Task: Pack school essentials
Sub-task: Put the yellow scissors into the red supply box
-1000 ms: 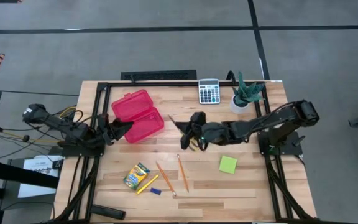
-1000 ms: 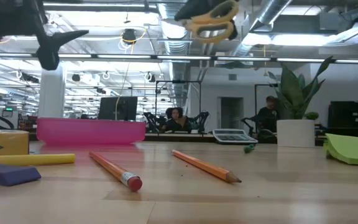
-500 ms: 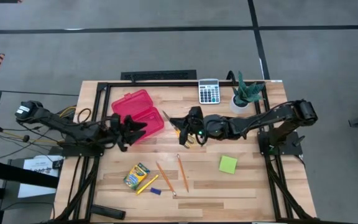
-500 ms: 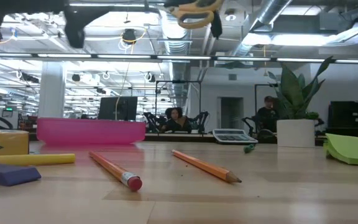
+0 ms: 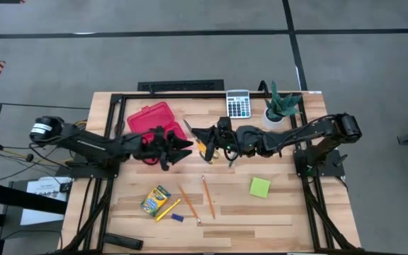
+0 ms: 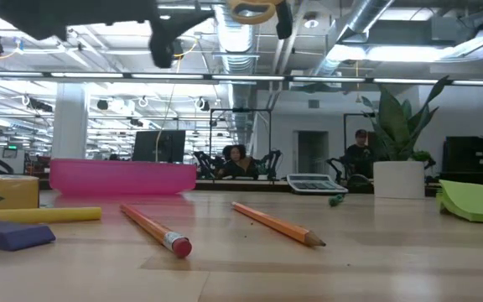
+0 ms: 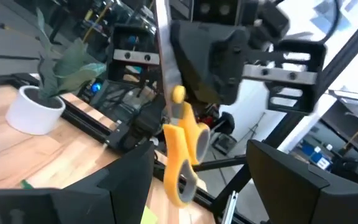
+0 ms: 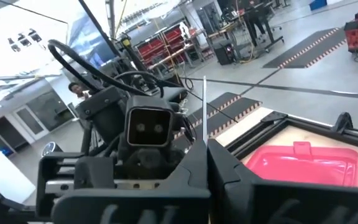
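- step in hand, as i judge it: a mid-air handover of the scissors (image 7: 182, 146) from the right gripper (image 5: 205, 139) to the left gripper (image 5: 181, 146), over the table (image 5: 289, 212) just beside the red case (image 5: 146, 117).
- the right gripper is clenched on the scissors near their pivot; the yellow handles hang down below its fingertips.
- the left gripper faces it, fingers (image 7: 126, 177) spread apart and grasping nothing; the handles sit straight ahead of its jaws, near but not yet between them.
- well below both sets of jaws, on the table: two pencils (image 5: 208, 197), the crayon box (image 5: 155, 200), marker (image 5: 166, 210), eraser (image 5: 177, 218) and sticky pad (image 5: 260, 187), all unpacked.
- next move, i'd say: the left jaws need to advance until the handles lie between them, close, and only then should the right let go.
- the case lies partly under the left arm; i cannot tell what it holds.
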You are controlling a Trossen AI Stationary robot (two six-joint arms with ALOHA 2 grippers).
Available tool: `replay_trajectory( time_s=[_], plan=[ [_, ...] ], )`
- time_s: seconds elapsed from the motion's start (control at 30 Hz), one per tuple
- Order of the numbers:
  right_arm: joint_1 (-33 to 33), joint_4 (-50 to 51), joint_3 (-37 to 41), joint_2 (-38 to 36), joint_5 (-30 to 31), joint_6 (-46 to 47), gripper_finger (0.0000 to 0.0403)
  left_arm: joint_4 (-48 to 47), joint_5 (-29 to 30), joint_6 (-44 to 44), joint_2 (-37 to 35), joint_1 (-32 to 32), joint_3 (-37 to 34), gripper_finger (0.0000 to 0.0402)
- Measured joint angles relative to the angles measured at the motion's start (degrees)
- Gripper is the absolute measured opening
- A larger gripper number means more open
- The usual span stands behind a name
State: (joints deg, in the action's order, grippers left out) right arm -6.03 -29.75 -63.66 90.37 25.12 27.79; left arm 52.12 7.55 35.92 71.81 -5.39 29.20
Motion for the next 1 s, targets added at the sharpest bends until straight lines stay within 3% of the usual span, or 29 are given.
replay_trajectory(
  time_s=[0.23, 0.47, 0.6, 0.83, 1.0],
  plan=[
    [0.08, -0.56, 0.0, 0.0, -0.54, 0.02, 0.0, 0.14, -4.75, -0.41, 7.64, 2.45, 6.61, 0.0249],
    [0.08, -0.99, 0.0, 0.0, -0.61, -0.95, 0.0, -0.03, -7.49, -3.44, 9.96, 2.78, 9.54, 0.0231],
    [0.08, -1.0, 0.0, 0.0, -0.61, -1.15, 0.0, 0.07, -6.88, -4.78, 9.89, 2.83, 9.54, 0.0178],
    [0.08, -1.66, 0.0, 0.0, -1.15, -1.4, 0.0, -0.46, -5.14, -6.21, 9.81, 2.88, 9.54, 0.0036],
    [0.11, -1.86, 0.0, -0.02, -1.09, -3.16, 0.0002, -1.07, -4.41, -6.62, 9.79, 2.86, 9.54, 0.0026]
  ],
)
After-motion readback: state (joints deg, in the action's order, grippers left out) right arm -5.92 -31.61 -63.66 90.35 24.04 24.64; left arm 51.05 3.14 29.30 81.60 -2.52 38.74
